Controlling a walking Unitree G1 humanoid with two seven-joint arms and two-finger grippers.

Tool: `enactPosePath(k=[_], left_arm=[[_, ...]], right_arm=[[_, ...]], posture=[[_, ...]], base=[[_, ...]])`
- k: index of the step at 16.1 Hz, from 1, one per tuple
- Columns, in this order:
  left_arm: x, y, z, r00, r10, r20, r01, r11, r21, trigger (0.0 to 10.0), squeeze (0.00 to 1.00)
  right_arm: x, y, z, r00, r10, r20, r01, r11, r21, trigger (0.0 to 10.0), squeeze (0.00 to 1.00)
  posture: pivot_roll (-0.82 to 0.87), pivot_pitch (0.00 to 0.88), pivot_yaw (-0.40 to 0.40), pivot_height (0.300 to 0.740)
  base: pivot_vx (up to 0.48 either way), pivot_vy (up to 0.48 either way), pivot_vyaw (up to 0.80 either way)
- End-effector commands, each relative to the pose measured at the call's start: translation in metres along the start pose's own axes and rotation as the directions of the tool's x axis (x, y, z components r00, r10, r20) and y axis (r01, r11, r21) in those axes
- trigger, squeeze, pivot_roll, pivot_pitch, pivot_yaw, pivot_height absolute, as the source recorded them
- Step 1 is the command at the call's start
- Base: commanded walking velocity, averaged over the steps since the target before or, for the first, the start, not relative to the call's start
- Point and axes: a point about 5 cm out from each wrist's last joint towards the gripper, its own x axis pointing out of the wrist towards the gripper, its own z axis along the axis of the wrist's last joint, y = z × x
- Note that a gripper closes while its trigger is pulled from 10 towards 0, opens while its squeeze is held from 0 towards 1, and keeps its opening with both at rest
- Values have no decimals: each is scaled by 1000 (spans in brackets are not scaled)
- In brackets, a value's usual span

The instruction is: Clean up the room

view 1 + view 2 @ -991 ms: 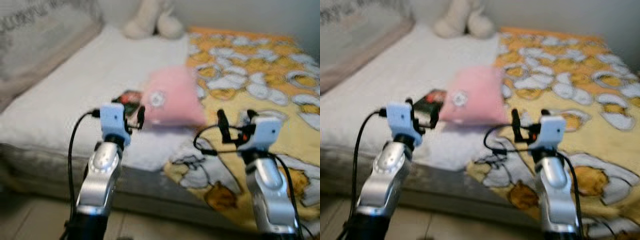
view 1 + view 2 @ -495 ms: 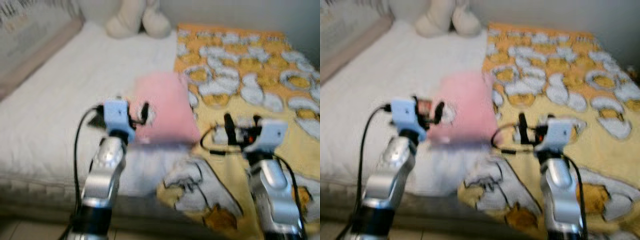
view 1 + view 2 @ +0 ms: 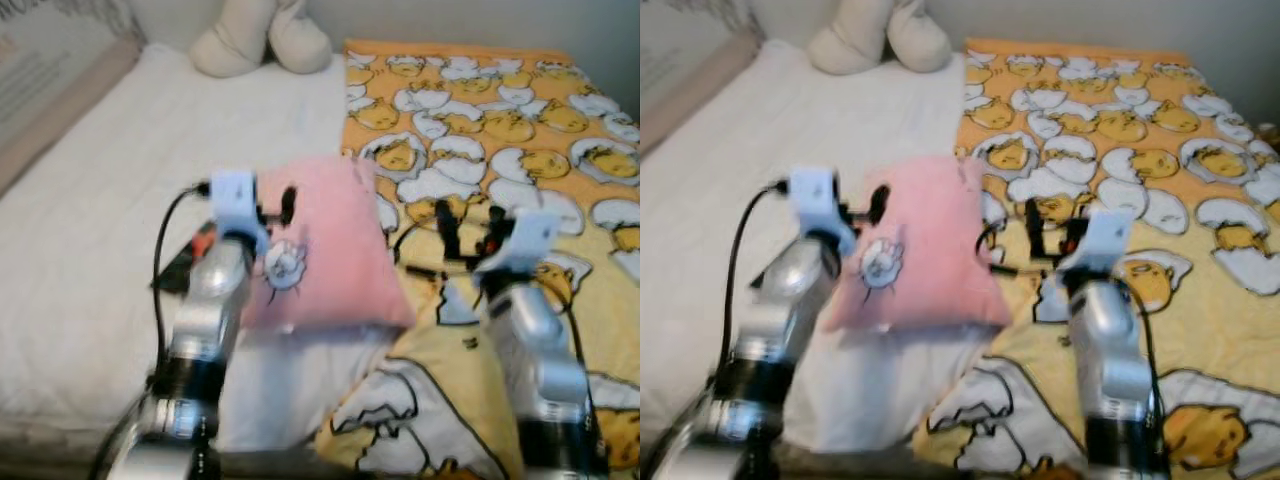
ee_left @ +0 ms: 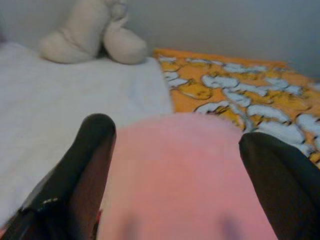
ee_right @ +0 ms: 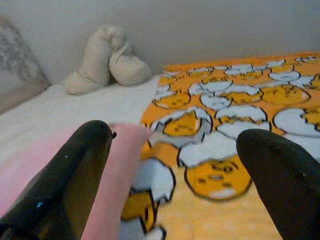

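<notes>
While both my arms are raised over the bed [image 3: 90, 240], my left tool [image 3: 272, 208] sits at the near left part of the pink pillow [image 3: 330, 250], with its fingers [image 4: 85, 165] spread apart. From the left wrist, the pillow [image 4: 175, 175] lies between the two fingers; whether they touch it I cannot tell.

My right tool [image 3: 466, 222] is held over the duvet [image 3: 500, 120], just beside the pillow's right edge. Its fingers [image 5: 75, 175] are spread wide and grip nothing. From the right wrist, the pillow's edge [image 5: 115, 170] shows next to one finger, the duvet's egg print between the two.

The pillow lies on the bed across the line where the white sheet meets the duvet. It is square, pink, and bears a small white cartoon figure [image 3: 284, 268] on its near left part. Its near edge hangs a little past a fold of white sheet.

The duvet is orange-yellow with a pattern of white eggshells and yellow yolk faces, and covers the right half of the bed. Its near left corner is rumpled.

A dark object [image 3: 185, 268] with a red part lies on the sheet behind my left arm; what it is I cannot tell.

A cream plush toy [image 3: 262, 38] rests at the far end of the bed, against the wall.
</notes>
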Motion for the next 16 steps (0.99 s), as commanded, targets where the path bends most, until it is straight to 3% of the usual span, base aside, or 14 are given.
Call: enactPosePath(k=[1, 3, 6, 9, 10, 13, 14, 16], left_arm=[[2, 18, -8, 998, 30, -48, -32, 999, -40, 10000, 0], [16, 20, -12, 995, -7, -98, -5, 993, -116, 10000, 0], [25, 20, -21, 987, -41, -154, 8, 977, -213, 10000, 0], [31, 0, -26, 981, -125, -147, 75, 950, -304, 10000, 0], [34, -13, -24, 976, -172, -130, 127, 946, -300, 10000, 0], [35, -25, -28, 970, -198, -143, 155, 952, -265, 10000, 0], [30, -34, -43, 955, -205, -214, 158, 963, -219, 10000, 0], [25, -37, -55, 939, -218, -267, 164, 964, -211, 10000, 0]], right_arm=[[5, 4, -6, 999, 32, -40, -30, 999, 44, 10000, 0], [15, 0, -9, 997, 32, -76, -25, 996, 87, 10000, 0], [22, -13, -17, 991, 7, -134, 14, 988, 156, 10000, 0], [35, -26, -34, 980, -39, -197, 93, 958, 273, 10000, 0], [41, -20, -38, 979, -3, -204, 73, 940, 333, 10000, 0], [46, -9, -43, 975, 49, -218, 41, 920, 389, 10000, 0], [50, 4, -53, 963, 91, -255, 30, 899, 436, 10000, 0], [50, 13, -58, 957, 120, -266, 20, 882, 470, 10000, 0]], posture=[[-141, 0, 1, 740], [-147, 41, -1, 740], [-154, 116, 16, 740], [-183, 153, 32, 740], [-190, 167, 35, 740], [-208, 195, 34, 740], [-209, 207, 31, 740], [-211, 214, 32, 740]], base=[[0, 0, 0], [0, 0, 0], [0, 0, 0], [0, 0, 0], [0, 0, 0], [0, 0, 0], [0, 0, 0], [0, 0, 0]])
